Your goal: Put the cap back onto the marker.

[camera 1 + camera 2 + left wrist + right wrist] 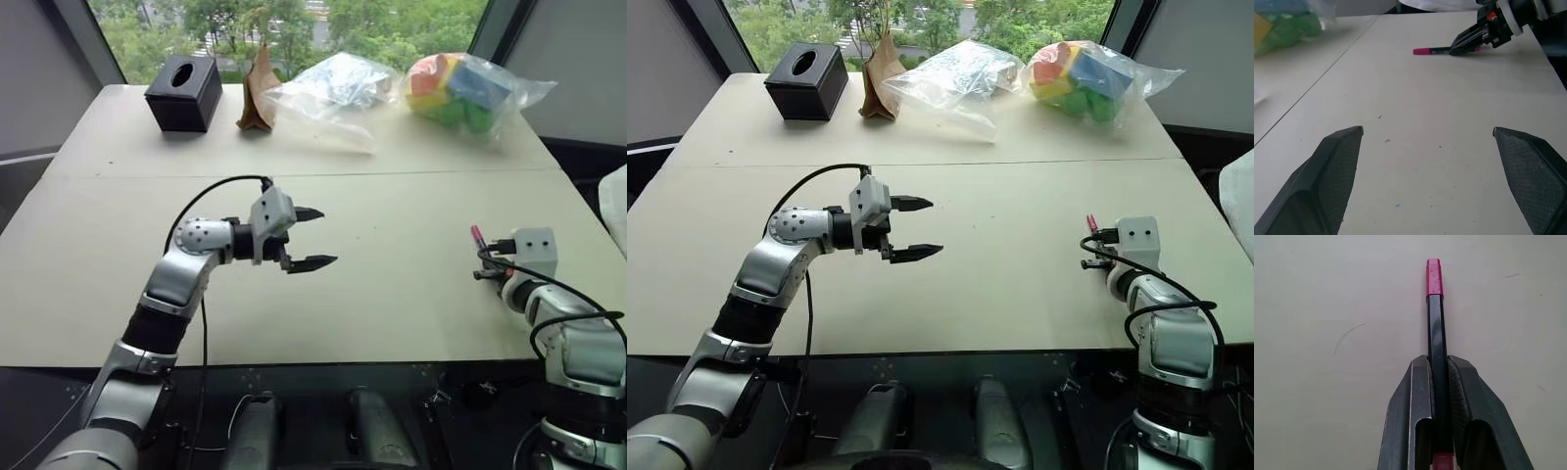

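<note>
— What's on the table [294, 323]?

— At twelve o'clock, a black tissue box [184, 93], a paper bag [258, 93] and two plastic bags [333, 88] by the window.

— The marker [1437, 342]?

— At four o'clock, clenched in the right gripper [1439, 377] — the pink cap [1434, 276] sits on its far end, low over the tabletop.

— The left gripper [312, 238]?

— Mid-table, fingers spread wide, empty.

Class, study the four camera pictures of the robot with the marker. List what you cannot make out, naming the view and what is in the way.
- Right wrist view: the marker rear is hidden between the right tool fingers.
- Right wrist view: whether the marker rests on the table cannot be told.
- Eye views: the cap is too small to judge whether it is fully seated.
- Left wrist view: the left tool fingers are cut off by the lower edge.
</note>
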